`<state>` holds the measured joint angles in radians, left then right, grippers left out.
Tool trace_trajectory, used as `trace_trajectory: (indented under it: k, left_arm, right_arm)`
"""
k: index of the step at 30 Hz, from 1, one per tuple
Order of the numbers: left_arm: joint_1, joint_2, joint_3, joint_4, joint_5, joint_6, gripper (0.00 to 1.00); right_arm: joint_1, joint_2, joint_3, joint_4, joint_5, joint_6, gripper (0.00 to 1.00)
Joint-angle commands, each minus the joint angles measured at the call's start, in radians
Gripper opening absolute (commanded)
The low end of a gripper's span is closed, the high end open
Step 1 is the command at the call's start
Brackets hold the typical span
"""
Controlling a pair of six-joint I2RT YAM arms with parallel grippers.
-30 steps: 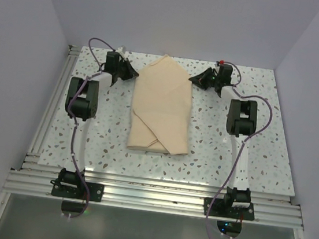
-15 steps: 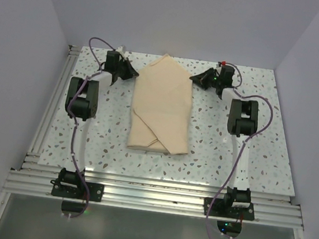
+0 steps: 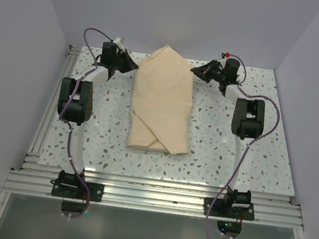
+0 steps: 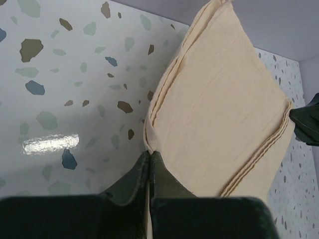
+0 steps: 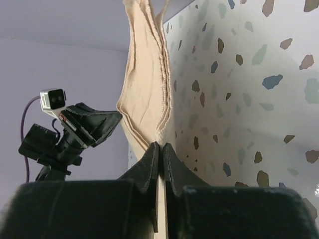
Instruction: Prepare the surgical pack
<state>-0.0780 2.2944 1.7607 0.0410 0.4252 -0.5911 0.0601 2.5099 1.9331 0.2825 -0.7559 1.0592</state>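
- The tan cloth bundle lies in the middle of the speckled table, its long axis running near to far.
- Its near end is squared off, with two diagonal flaps crossing over each other on top. Its far end narrows to a blunt point close to the far wall.
- The left gripper is at the far-left edge of the bundle. Its jaws are closed tight on the stacked cloth edge, with only fabric between the fingertips.
- In the left wrist view, several layers of cloth fan out from that pinch. The edge casts a shadow on the table, so this part seems to be raised slightly.
- The right gripper is at the far-right edge, opposite the left one. Its jaws are likewise pressed together on the layered hem, which runs away from the fingertips in thin parallel folds.
- The two grippers face each other across the far part of the bundle, one on each side of it. The near part rests flat on the table.
- Both arms reach forward from their bases on the aluminium rails at the near edge.
- Purple cables loop along each arm.
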Motion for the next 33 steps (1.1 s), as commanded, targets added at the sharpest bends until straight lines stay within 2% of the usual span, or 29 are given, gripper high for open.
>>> trace_trajectory:
  k: [1, 17, 33]
  left_arm:
    - [0.023, -0.087, -0.049, 0.010, 0.026, -0.003, 0.00]
    - [0.057, -0.288, -0.326, 0.112, 0.057, -0.019, 0.00]
    - [0.024, -0.604, -0.564, 0.140, 0.063, -0.027, 0.00]
  right_arm:
    - [-0.017, -0.111, -0.036, 0.093, -0.014, 0.030, 0.00]
    - [-0.049, -0.307, -0.377, 0.299, -0.051, 0.110, 0.00]
    - [-0.049, -0.578, -0.736, 0.445, -0.091, 0.107, 0.00]
